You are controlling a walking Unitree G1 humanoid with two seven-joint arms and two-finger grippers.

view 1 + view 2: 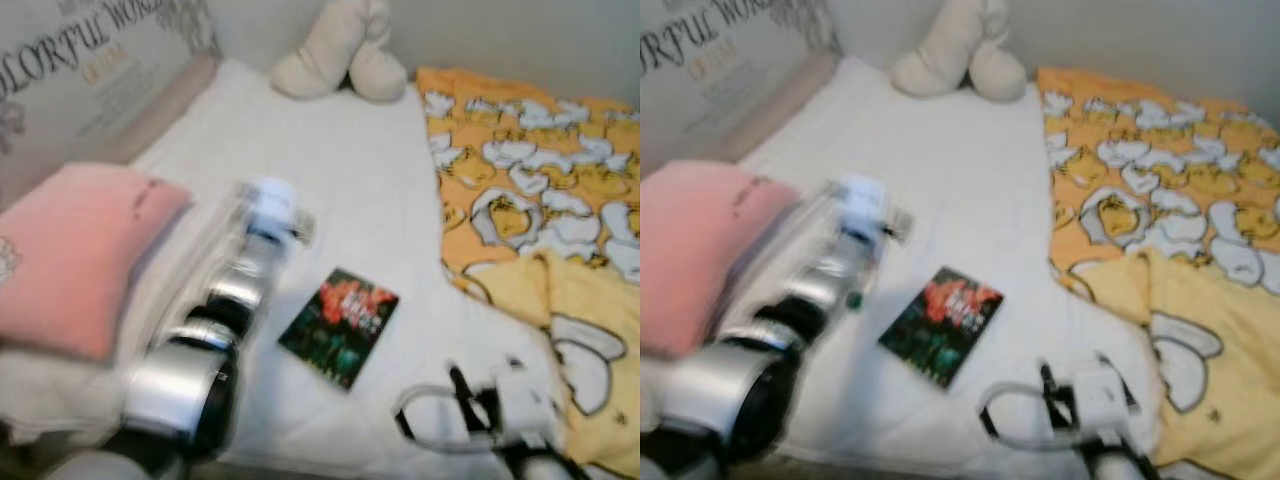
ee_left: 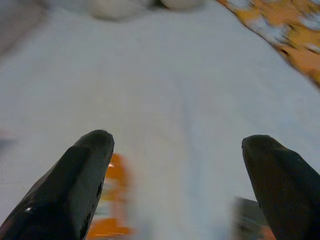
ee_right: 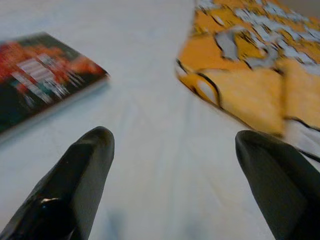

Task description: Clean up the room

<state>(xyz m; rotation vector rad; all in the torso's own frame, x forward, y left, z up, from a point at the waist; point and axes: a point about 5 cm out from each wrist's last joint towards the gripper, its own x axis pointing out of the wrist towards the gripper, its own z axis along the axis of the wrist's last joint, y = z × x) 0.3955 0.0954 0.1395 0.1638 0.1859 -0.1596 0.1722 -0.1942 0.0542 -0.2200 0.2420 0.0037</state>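
From my remote seat, a pink pillow (image 1: 75,250) lay far left on the white bedsheet (image 1: 340,190). My left gripper (image 2: 177,165) hovered with fingers apart. The dark rectangular book with a red-and-green cover (image 1: 339,325) lay flat mid-bed. My right gripper (image 3: 175,175) was spread open beside the orange cartoon-print blanket (image 1: 540,190).

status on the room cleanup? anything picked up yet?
Nothing looks done. Both grippers, left and right, are open and empty over the white sheet. Left to do: the book lies loose on it, the orange blanket is rumpled.
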